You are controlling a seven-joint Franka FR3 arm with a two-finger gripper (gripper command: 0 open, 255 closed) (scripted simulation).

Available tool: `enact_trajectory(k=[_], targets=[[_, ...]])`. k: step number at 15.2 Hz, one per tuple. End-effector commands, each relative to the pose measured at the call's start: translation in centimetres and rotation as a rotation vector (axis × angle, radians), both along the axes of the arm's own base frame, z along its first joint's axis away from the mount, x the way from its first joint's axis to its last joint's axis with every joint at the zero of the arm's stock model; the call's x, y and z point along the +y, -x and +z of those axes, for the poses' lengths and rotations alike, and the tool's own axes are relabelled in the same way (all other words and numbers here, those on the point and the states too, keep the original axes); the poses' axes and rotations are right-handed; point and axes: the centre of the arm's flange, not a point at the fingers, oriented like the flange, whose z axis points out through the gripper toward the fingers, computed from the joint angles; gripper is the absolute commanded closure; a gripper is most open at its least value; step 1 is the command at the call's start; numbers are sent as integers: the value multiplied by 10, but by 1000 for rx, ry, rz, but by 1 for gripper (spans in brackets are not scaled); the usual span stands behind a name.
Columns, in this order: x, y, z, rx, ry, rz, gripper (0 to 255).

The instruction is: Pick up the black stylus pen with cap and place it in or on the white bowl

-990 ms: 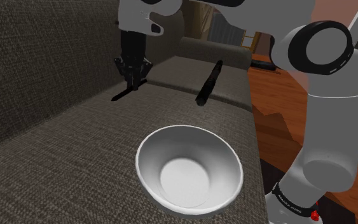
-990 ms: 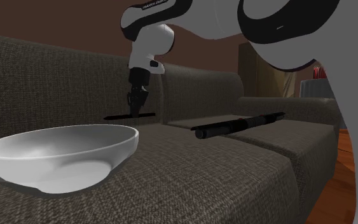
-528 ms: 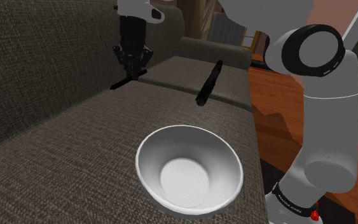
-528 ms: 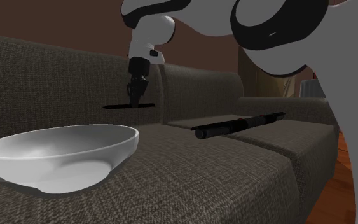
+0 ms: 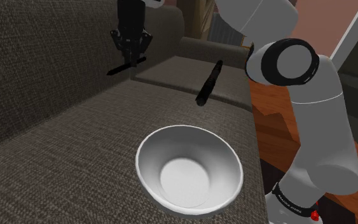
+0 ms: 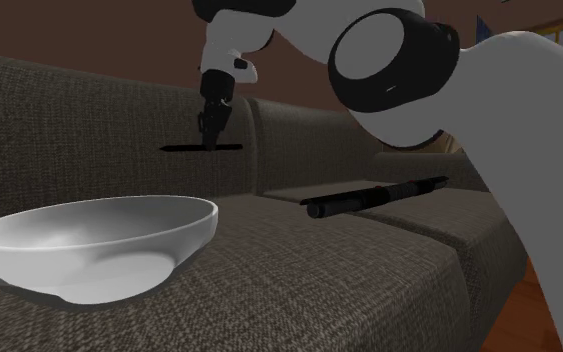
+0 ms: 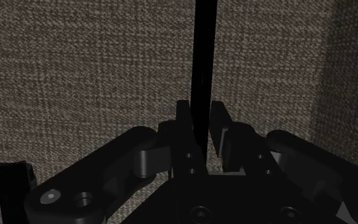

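Gripper (image 5: 131, 56) clamped on slim black stylus pen (image 6: 181, 148) near its middle; judged light, rigid, smooth, liable to pivot.

Speckled grey-brown woven sofa (image 5: 56, 146). Glossy white bowl (image 5: 225, 156). Black stylus pen (image 5: 116, 69), black gripper (image 5: 131, 60), a second pen (image 5: 209, 83) also black. White arm (image 5: 327, 127) with dark joints.

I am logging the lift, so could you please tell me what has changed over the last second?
The claw, shut on the thin black stylus, rose and carried it, level, higher above the sofa. The white bowl and the thicker black pen lying there stayed put.
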Motion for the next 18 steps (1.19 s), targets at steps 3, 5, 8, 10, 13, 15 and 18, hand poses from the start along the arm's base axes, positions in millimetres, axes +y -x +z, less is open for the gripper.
enact_trajectory(k=[3, 5, 8, 10, 13, 15, 18], targets=[[4, 27, 8, 2, 1, -1, 255], [11, 52, 8, 2, 1, -1, 255], [22, 90, 10, 2, 1, -1, 255], [28, 116, 10, 2, 1, -1, 255], [39, 154, 12, 2, 1, -1, 255], [45, 180, 12, 2, 1, -1, 255], [56, 218, 14, 2, 1, -1, 255]])
